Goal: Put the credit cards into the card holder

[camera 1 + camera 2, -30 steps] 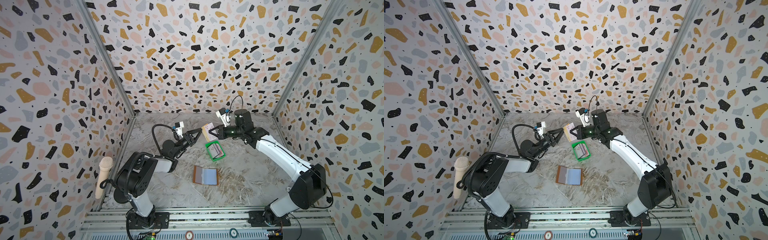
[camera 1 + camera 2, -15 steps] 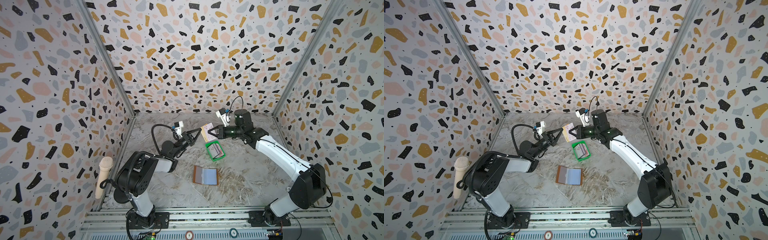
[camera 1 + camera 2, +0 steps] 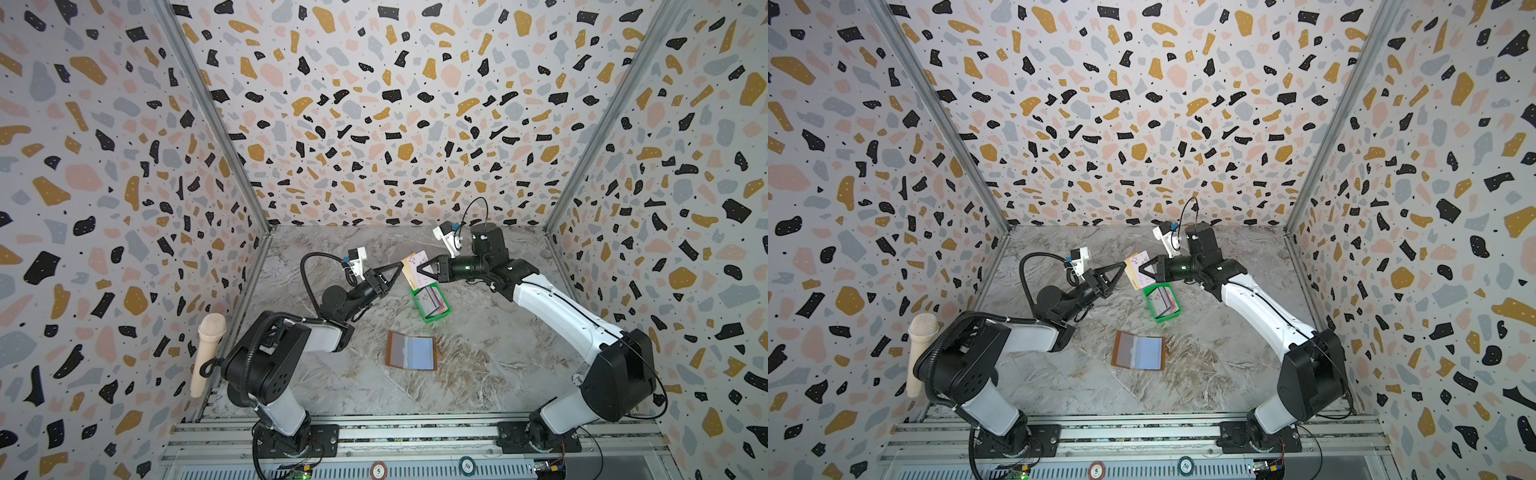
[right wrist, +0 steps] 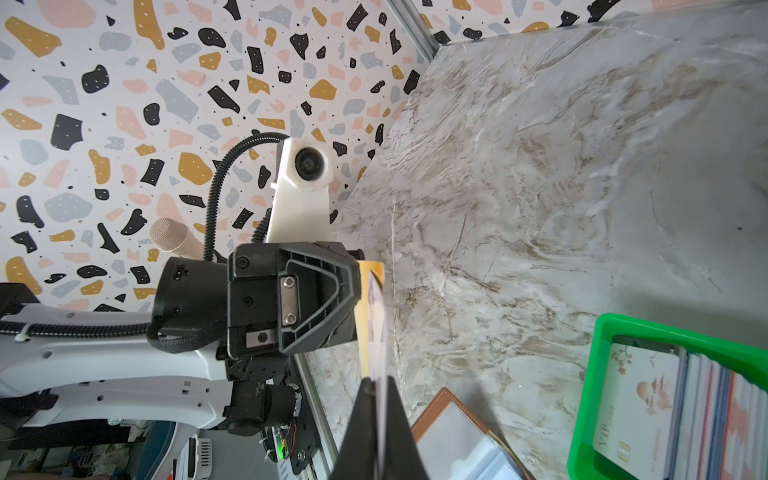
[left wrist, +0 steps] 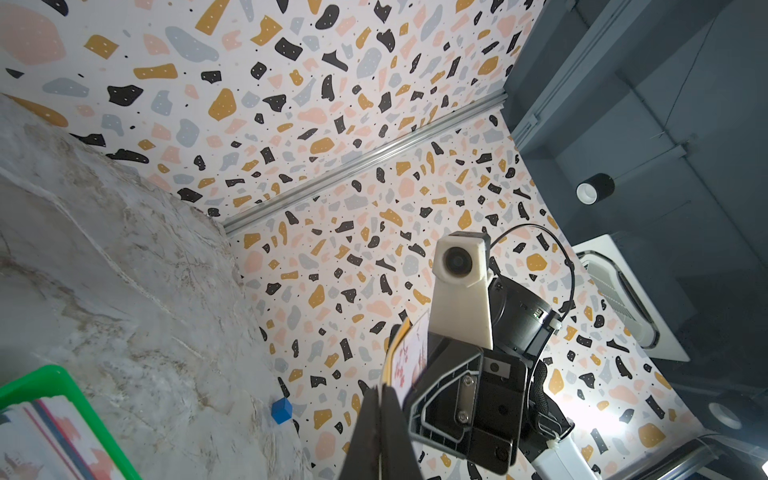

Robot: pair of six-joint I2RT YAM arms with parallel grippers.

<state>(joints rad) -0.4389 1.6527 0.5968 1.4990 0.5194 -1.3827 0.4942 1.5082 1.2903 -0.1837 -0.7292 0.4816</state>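
Gripping two raised credit cards, left gripper and right gripper both clamped shut on them; one green tray of stacked cards; one card holder, open

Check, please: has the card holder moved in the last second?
No. The card holder lies at the same spot below the green tray in both top views.

My left pincer and my right pincer face tip to tip above the surface, the held cards standing on edge between them. Just under my right pincer sits the tray, the other cards in it. Past the tray, toward my bases, the card holder lies open, flat.
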